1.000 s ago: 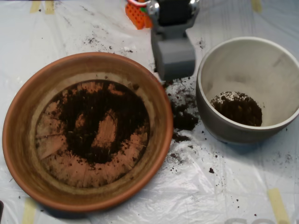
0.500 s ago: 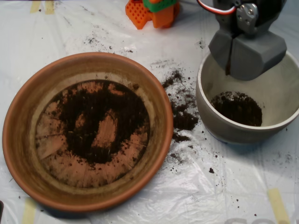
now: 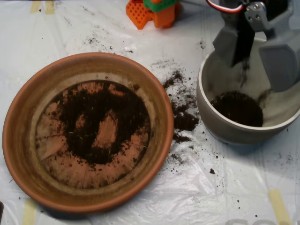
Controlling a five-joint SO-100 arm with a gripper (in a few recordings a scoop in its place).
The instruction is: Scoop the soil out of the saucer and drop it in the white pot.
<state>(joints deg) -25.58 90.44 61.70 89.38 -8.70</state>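
Note:
The terracotta saucer [image 3: 88, 131] lies at the left, holding a ring-shaped patch of dark soil [image 3: 101, 122] on its streaked base. At the right stands the white pot [image 3: 213, 119] with a mound of soil [image 3: 236, 108] in its bottom. My grey scoop [image 3: 251, 51] hangs over the pot's back half with its two shells spread apart, open. A thin stream of grains falls from the gap down into the pot.
Spilled soil [image 3: 183, 115] lies on the white plastic sheet between saucer and pot, with more specks at the upper left. An orange and green block [image 3: 152, 10] sits at the top edge. Yellow tape strips mark the sheet's corners.
The scoop moved from beside the saucer's rim rightward over the pot, then its shells swung apart and soil began dropping into the pot.

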